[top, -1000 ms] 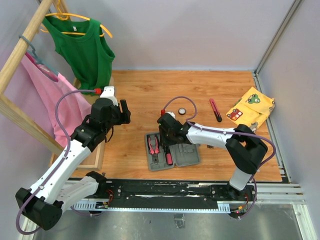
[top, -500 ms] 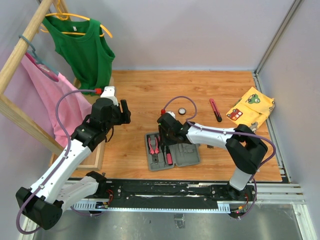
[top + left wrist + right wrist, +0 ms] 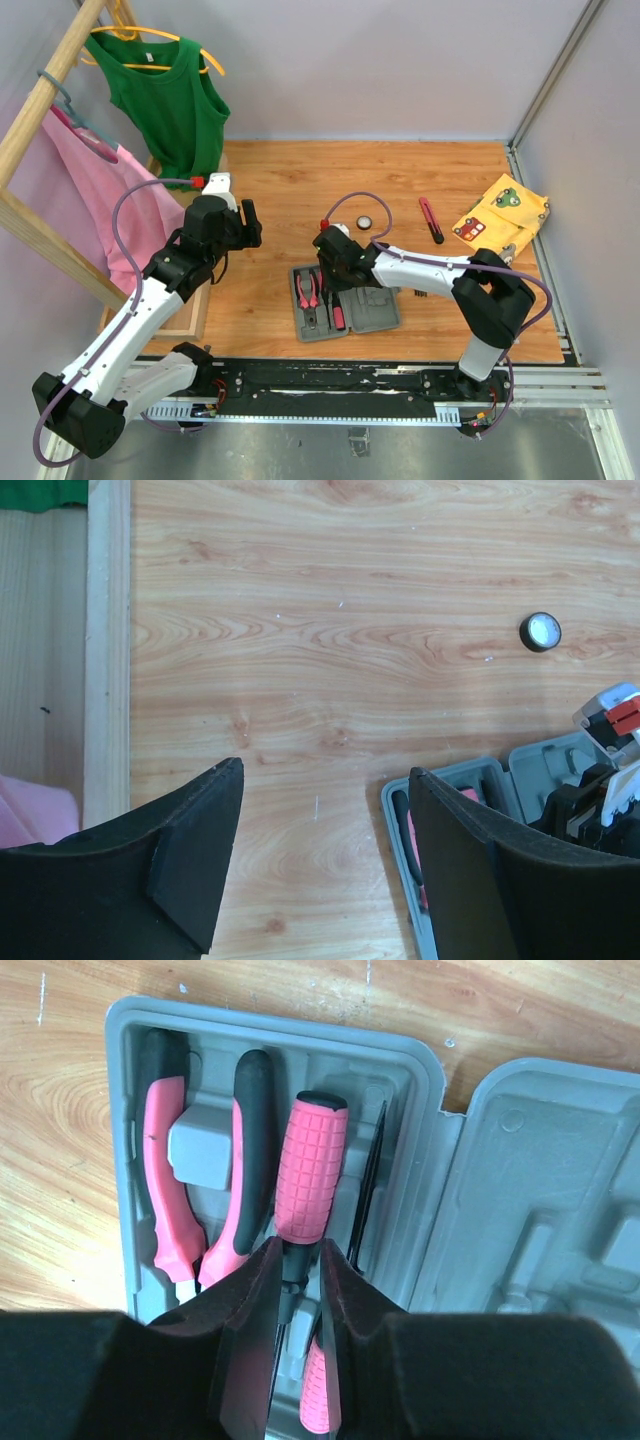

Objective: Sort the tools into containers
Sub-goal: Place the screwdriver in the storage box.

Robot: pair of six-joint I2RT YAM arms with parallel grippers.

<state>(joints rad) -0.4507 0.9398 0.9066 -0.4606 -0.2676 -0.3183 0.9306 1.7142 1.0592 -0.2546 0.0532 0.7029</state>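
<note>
— Where is the screwdriver point(image 3: 311, 1170) lying relative to the right tool point(image 3: 300, 1248)?
— In the left half of the moulded grey case point(image 3: 420, 1080), beside the pliers point(image 3: 165, 1190). Its ribbed pink-red handle is lying just beyond the fingers point(image 3: 250, 1300), which are sitting narrowly either side of its black neck. I cannot tell whether they are pinching it.
— And the left tool point(image 3: 325, 770)?
— Spread wide, hovering over the wooden bench point(image 3: 300, 630). Its camera is catching the round black-rimmed disc point(image 3: 541, 631); the right wrist's is not.

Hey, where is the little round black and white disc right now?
In the top view the disc lies on the table just beyond the open case, left of the red cutter.
</note>
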